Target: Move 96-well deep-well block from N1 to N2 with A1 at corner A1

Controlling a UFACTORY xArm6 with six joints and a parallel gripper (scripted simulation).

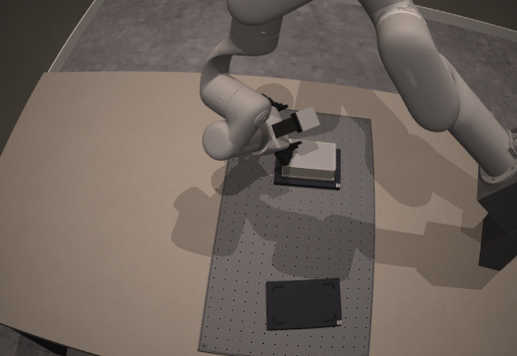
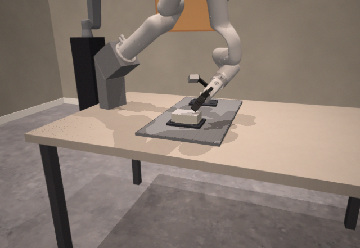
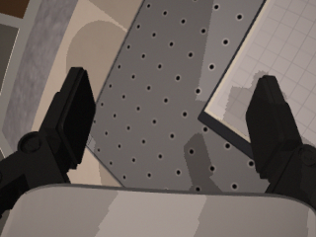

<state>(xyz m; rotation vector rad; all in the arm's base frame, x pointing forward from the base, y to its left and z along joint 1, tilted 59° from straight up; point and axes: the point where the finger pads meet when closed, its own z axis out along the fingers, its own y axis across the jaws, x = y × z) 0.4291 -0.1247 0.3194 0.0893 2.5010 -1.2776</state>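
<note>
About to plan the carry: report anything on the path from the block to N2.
Nothing visible stands between them. The block sits on N1, and only bare perforated plate lies before N2. The open gripper holds nothing.

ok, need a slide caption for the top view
Open tool at one end of the deep-well block, which sits on nest N1; nest N2 bare.
</note>
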